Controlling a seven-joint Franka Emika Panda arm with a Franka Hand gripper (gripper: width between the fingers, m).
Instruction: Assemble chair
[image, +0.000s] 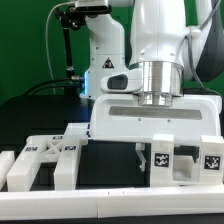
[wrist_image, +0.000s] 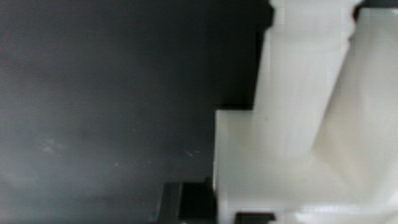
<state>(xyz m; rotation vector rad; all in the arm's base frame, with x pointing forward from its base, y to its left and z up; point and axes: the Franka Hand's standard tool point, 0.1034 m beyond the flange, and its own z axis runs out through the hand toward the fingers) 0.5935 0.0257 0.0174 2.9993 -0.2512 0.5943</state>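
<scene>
The chair is in loose matte white parts with black-and-white tags. An X-braced panel lies at the exterior view's left. A blocky part with tags stands at the exterior view's right. My gripper hangs low between them, at the right part, and its fingers look nearly shut. In the wrist view a white post on a blocky base fills the frame right by my gripper. Only dark finger stubs show at the picture's edge. A thin white wall of the right part is held between them.
A long plain white rail runs along the front of the black table. The robot's base and cables stand behind. A green wall is at the far back right.
</scene>
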